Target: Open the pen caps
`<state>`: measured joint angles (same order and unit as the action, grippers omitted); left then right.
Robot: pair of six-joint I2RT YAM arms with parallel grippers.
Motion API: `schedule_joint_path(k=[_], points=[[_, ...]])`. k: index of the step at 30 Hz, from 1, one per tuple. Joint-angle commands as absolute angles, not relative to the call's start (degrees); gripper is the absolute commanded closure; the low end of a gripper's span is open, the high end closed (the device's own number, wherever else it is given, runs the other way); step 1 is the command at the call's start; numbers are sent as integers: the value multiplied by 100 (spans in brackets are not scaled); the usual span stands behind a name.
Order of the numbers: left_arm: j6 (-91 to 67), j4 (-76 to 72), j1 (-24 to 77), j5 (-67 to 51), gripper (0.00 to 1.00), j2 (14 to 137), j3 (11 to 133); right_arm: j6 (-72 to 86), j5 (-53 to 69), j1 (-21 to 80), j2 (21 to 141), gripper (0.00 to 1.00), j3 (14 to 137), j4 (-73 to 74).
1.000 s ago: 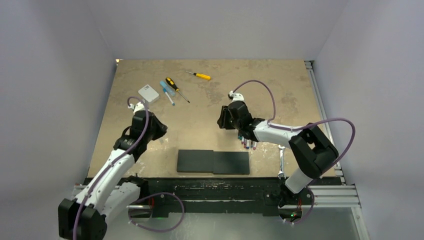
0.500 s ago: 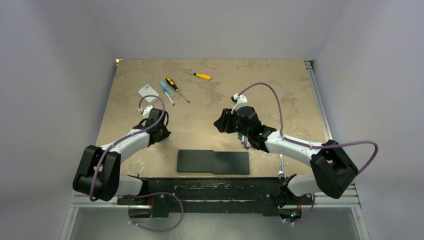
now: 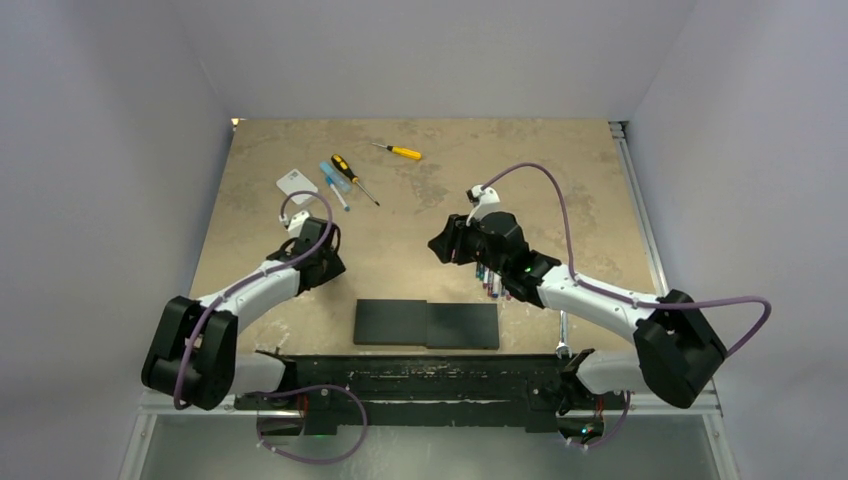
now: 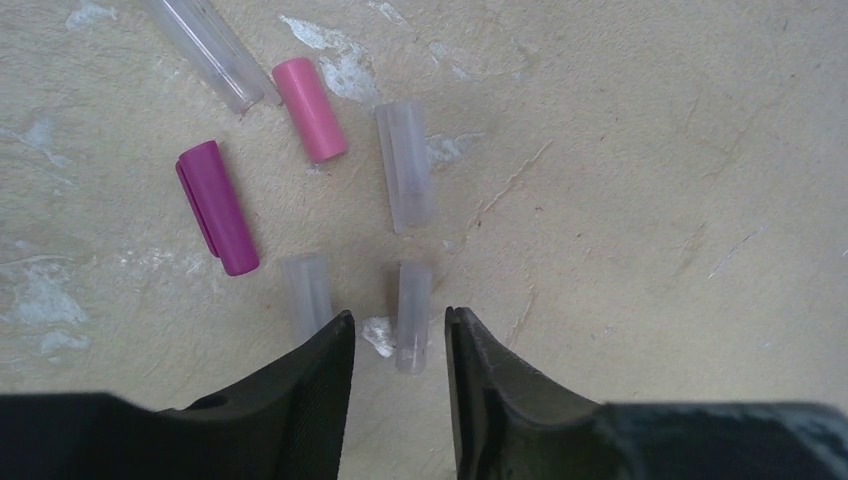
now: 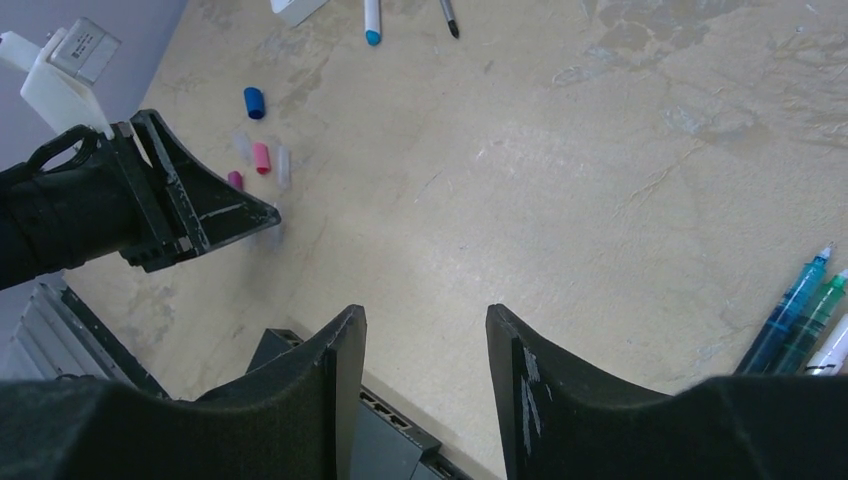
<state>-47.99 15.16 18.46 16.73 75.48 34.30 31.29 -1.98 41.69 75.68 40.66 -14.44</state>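
1. the left gripper [image 4: 398,338] hangs low over the table [image 4: 650,150], its jaws parted and clamped on nothing.
2. a clear cap [image 4: 413,318] lies flat on the table in the gap between those jaws, closer to the jaw on the right of the wrist view (whether it touches that jaw cannot be told).
3. a second clear cap [image 4: 307,290] lies just beyond the tip of the other jaw, roughly parallel to the first.
4. farther out lie a third clear cap [image 4: 405,166], a pink cap [image 4: 310,109] and a magenta cap [image 4: 217,207] with a clip ridge along its side. all three are loose on the table, off any pen and apart from one another.
5. a clear tube [image 4: 210,50] runs off the top edge of that view, its end just beside the pink cap.
6. in the right wrist view a blue cap [image 5: 255,102] lies alone, a little beyond this cluster.
7. the right gripper [image 5: 425,330] is held well above the middle of the table, jaws spread, with nothing between them.
8. a bundle of pens [image 3: 492,284] lies side by side under the right arm's forearm.
9. at the far left of the table sit a white box [image 3: 296,184], a light blue pen [image 3: 333,186] and a black-and-yellow screwdriver [image 3: 350,175]. a yellow screwdriver [image 3: 400,151] lies farther back.
10. two dark blocks [image 3: 427,324] lie end to end at the near edge, between the arms.
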Motion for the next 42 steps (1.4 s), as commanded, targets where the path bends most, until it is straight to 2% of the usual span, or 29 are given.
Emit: schedule_joint_path(k=[1,4,9,12,15,20,29,42], points=[[-4763,1799,1915,1705,57,7250,3797,3023,-206,4175,7264,49,4145,-1420],[-4651,2063,1942,1608,48,7076,4105,3023,-222,4175,7144,49,4155,-1372],[-4444,2096,1951,1780,25,6753,4845,3067,-100,4177,6900,49,4134,-1360],[-4256,1817,1865,2060,22,7203,5480,3130,-10,4184,6752,49,4038,-1407],[-4159,1893,1621,2097,24,8303,6308,3138,-9,4184,6624,49,3946,-1353],[-4105,1863,1380,2092,36,9817,7326,3115,-9,4184,6361,50,3765,-1244],[-4010,1865,1213,2026,52,11012,8034,3069,115,4184,6140,50,3629,-1196],[-3903,1850,1204,2073,53,11792,8403,3054,289,4183,5871,51,3531,-963]])
